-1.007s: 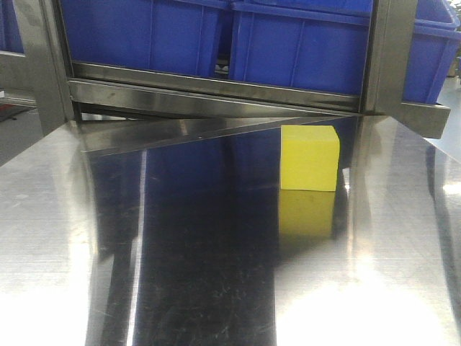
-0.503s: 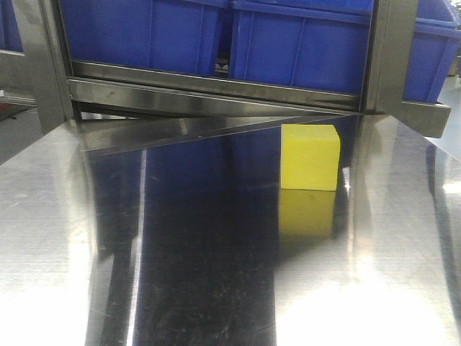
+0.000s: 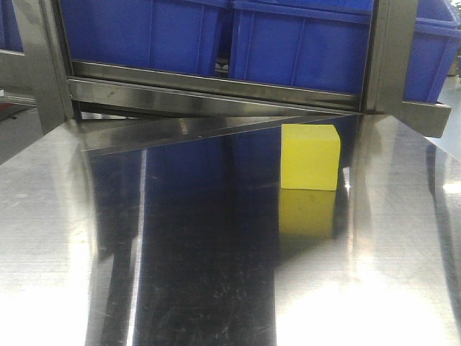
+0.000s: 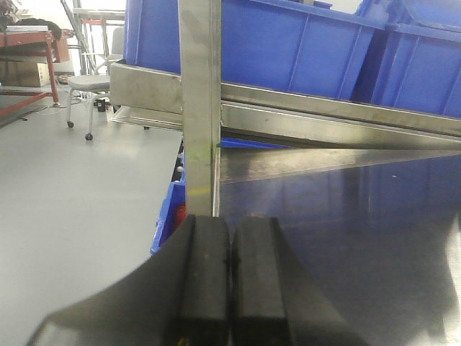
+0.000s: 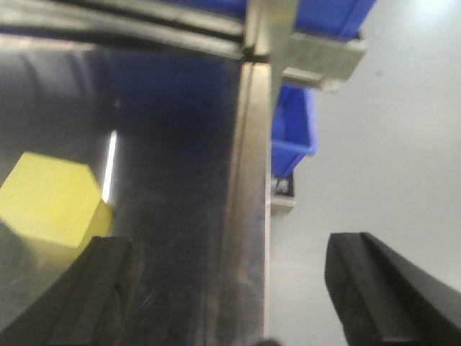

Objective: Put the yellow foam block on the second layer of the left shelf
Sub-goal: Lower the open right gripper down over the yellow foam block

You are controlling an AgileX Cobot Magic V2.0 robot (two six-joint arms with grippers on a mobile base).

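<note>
The left end effector [image 4: 230,241] is clenched, its two black fingers [image 4: 205,281] pressed flat against each other with nothing between them. It hangs low over the left edge of the shiny steel table [image 4: 346,238]. Just ahead of it a steel post [image 4: 200,108] rises from that edge.

The right end effector [image 5: 227,249] is released, its fingers [image 5: 79,288] spread wide and holding nothing. It sits over the table's right edge [image 5: 248,166], so one finger is above the steel and the other is out over the grey floor [image 5: 374,144].

The yellow block [image 5: 50,205] rests on the table, a little ahead of the right end effector and off to its left, just beyond the finger on that side and apart from it. From the front view the block [image 3: 310,157] stands square on one face, mirrored in the steel below it, near the back of the table.

Just behind the block runs a shelf rail [image 3: 216,90], and on it sit blue bins [image 3: 302,43] side by side. Beyond the left end effector, past the post, a wheeled chair [image 4: 86,86] stands on the floor.
</note>
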